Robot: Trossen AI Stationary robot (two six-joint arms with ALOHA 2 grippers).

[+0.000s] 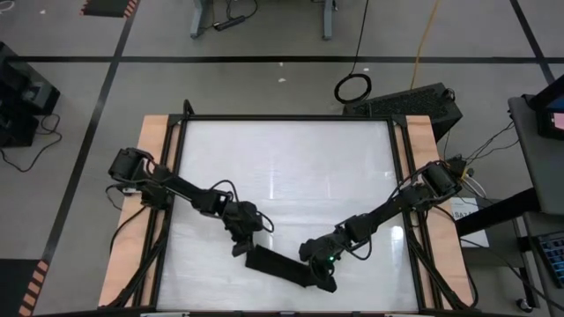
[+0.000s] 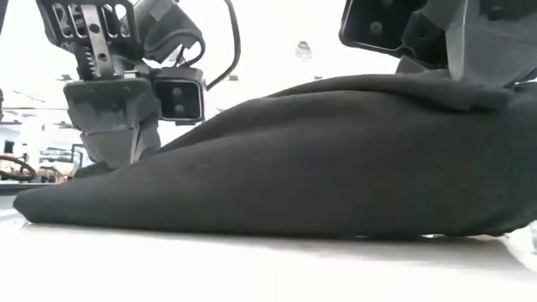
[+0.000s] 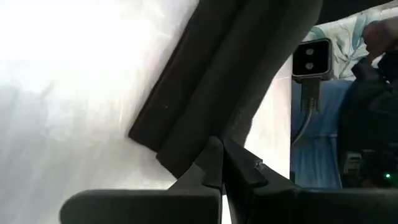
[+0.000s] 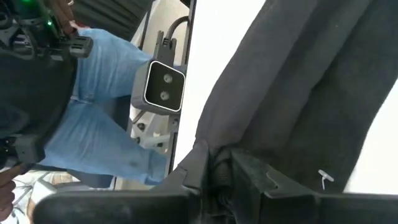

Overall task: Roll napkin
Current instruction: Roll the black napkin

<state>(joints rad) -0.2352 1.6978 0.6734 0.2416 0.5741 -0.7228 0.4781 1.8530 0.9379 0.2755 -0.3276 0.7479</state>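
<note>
The black napkin [image 1: 286, 267] lies as a long folded strip near the table's near edge, resting on the white tabletop; in the low view [image 2: 319, 159] it rises toward one end. Its small white tag [image 4: 324, 178] shows in the right wrist view. My left gripper [image 1: 240, 248] is shut at the strip's left end. My right gripper [image 1: 322, 278] is shut at its right end. My left gripper pinches the napkin's left end [image 3: 198, 151] between its two shut fingers, slanting down from above. Several layers lie folded there. That end stays low on the table [image 2: 59, 201]. My right gripper pinches a bunched fold at the napkin's right end [image 4: 214, 149] between its two fingers, coming from above. That end is raised off the table [image 2: 453, 92], and the cloth slopes down from it toward the left end.
The white tabletop [image 1: 282, 167] stretches bare behind the napkin toward the far edge. Black frame rails and wooden side strips [image 1: 155, 176] border the table. A person in blue trousers [image 4: 106, 93] sits beyond the table's near side.
</note>
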